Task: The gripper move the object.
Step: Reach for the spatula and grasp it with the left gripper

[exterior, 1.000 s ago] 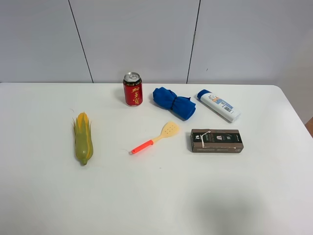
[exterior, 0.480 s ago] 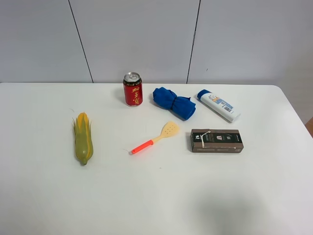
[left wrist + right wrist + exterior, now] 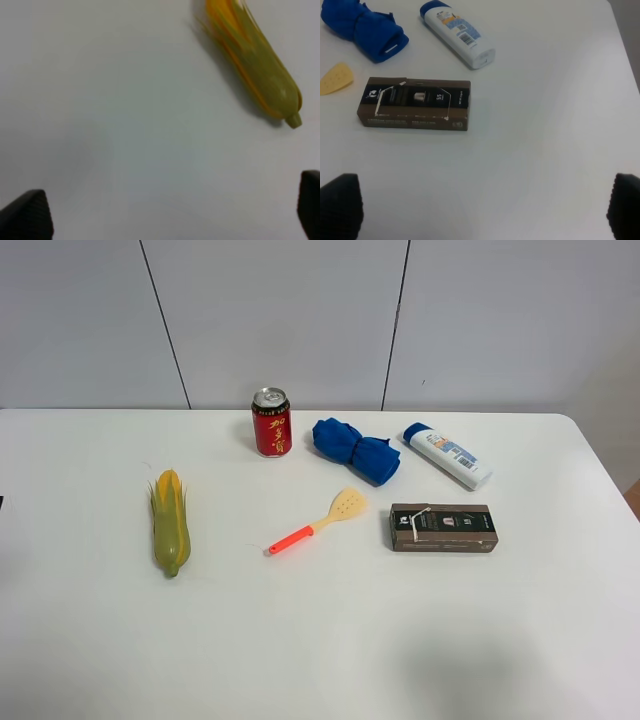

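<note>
The spatula [image 3: 318, 523] lies flat near the table's middle, with its pale yellow perforated blade toward the back right and its red-orange handle toward the front left. Its blade also shows in the right wrist view [image 3: 336, 78]. My left gripper [image 3: 169, 212] is open and empty above bare table, with the corn cob [image 3: 255, 65] ahead of it. My right gripper [image 3: 482, 207] is open and empty, with its fingertips [image 3: 340, 205] wide apart, short of the brown box [image 3: 415, 103]. Neither gripper touches anything. In the exterior view only a dark sliver shows at the left edge.
A yellow-green corn cob [image 3: 169, 522] lies at the left. A red can [image 3: 272, 423], a blue cloth [image 3: 356, 451] and a white bottle [image 3: 447, 455] stand along the back. A brown box [image 3: 443, 528] lies right of the spatula.
A small dark sliver has appeared at the left edge of the exterior view. The objects on the table have not moved.
</note>
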`<act>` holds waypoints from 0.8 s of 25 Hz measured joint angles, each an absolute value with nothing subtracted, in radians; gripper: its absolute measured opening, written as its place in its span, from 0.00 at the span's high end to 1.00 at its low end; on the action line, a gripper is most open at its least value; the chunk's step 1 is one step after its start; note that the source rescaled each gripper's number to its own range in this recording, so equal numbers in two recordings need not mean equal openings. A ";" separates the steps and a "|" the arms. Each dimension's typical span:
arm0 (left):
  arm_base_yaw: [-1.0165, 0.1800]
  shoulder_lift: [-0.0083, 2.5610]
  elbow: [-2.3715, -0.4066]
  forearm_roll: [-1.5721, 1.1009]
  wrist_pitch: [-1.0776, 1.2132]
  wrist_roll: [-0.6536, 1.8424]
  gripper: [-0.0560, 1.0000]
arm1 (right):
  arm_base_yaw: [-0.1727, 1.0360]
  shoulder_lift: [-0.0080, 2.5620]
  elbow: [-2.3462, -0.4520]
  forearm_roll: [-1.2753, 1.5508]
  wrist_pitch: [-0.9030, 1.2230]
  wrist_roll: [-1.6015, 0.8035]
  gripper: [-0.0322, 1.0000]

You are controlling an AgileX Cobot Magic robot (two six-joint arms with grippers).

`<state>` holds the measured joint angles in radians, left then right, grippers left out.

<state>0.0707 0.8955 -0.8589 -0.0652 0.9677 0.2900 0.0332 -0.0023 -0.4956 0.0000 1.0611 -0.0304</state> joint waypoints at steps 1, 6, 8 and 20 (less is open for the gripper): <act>0.066 0.952 -0.899 -0.077 0.967 0.299 0.00 | 0.033 -0.002 -0.496 0.000 1.061 -0.030 0.00; -0.031 1.159 -1.059 -0.093 0.945 0.324 0.00 | 0.033 -0.002 -0.496 0.000 1.061 -0.030 0.00; -0.088 1.226 -1.107 -0.095 0.934 0.344 0.00 | 0.033 -0.002 -0.496 0.000 1.061 -0.030 0.00; -0.350 1.487 -1.308 -0.124 0.839 0.547 0.00 | 0.033 -0.002 -0.496 0.000 1.061 -0.030 0.00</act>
<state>-0.3498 1.4873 -1.3084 -0.1244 0.8393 0.5472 0.0332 -0.0023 -0.4956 0.0000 1.0611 -0.0304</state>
